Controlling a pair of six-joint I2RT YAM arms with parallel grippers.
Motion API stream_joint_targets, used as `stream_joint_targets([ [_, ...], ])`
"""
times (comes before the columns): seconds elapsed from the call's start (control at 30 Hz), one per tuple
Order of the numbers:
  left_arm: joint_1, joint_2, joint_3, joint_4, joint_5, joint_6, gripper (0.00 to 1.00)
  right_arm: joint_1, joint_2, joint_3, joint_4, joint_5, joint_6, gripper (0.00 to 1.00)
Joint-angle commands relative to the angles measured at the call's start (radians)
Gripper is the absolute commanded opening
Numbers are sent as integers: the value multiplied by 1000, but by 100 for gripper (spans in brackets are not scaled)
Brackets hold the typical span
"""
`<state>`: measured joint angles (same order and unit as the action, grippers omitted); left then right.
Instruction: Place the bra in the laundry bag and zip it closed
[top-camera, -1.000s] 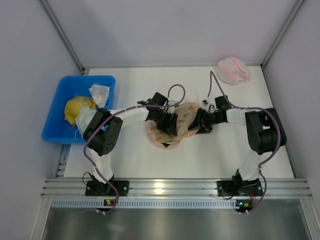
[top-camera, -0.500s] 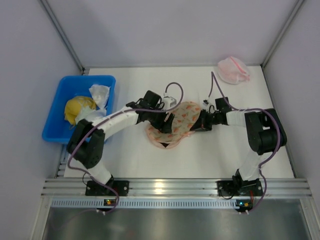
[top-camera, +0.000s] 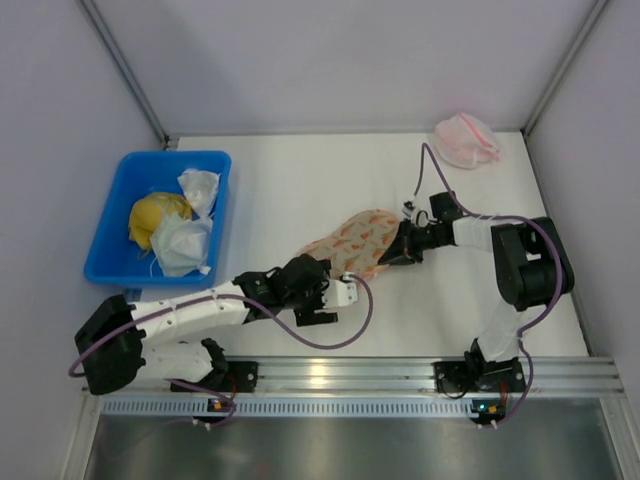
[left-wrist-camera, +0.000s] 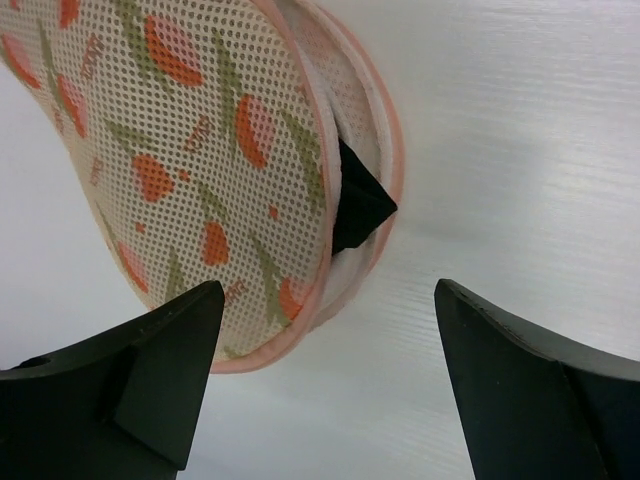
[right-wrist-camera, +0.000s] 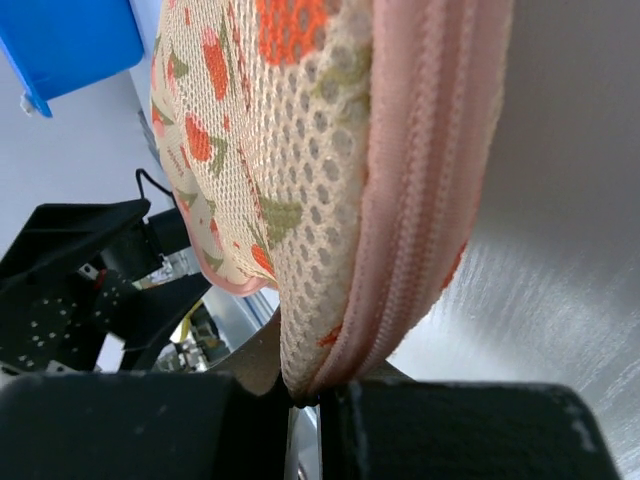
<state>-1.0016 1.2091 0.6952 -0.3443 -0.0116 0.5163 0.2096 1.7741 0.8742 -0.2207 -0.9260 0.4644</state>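
The laundry bag, peach mesh with red-orange marks, lies stretched mid-table. My right gripper is shut on its right end; in the right wrist view the zipper edge is pinched in my right gripper. A black corner of the bra shows through the gap at the end of the laundry bag; the rest of it is hidden inside. My left gripper is just near-left of the bag and apart from it. My left gripper stands open with the bag's end and bare table in view between its fingers.
A blue bin at the left holds a yellow cloth lump and white cloth bundles. A pink-and-white mesh bundle sits at the far right corner. Walls close in the table on the left, back and right.
My left arm has drawn back off the bag toward the near left and its jaws have opened wide. My right gripper has shut on the bag's edge, and the bag now lies stretched.
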Motion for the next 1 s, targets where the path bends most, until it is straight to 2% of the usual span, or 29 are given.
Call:
stream_joint_targets([
  [0.0, -31, -7, -31, 197, -108, 120, 93, 8, -31, 16, 0, -54, 0, 0],
  [0.4, -66, 177, -31, 432, -229, 166, 92, 11, -68, -58, 95, -100, 75, 0],
  [0.57, -77, 211, -57, 556, -316, 194, 92, 28, -39, -73, 135, -131, 95, 0],
  [0.63, -91, 213, -80, 625, -340, 247, 92, 49, -33, -75, 141, -148, 100, 0],
  [0.7, -112, 247, -106, 718, -373, 293, 92, 72, -16, -69, 127, -174, 99, 0],
  [0.8, -120, 337, -74, 734, -453, 283, 93, 89, -4, -64, 127, -186, 112, 0],
  [0.87, -120, 342, -98, 738, -439, 280, 93, 106, 13, -55, 123, -186, 106, 0],
  [0.9, -117, 325, -117, 752, -388, 277, 93, 112, 16, -40, 116, -179, 86, 0],
  [0.97, -118, 238, -146, 749, -354, 258, 93, 108, 28, -11, 41, -171, 47, 0],
])
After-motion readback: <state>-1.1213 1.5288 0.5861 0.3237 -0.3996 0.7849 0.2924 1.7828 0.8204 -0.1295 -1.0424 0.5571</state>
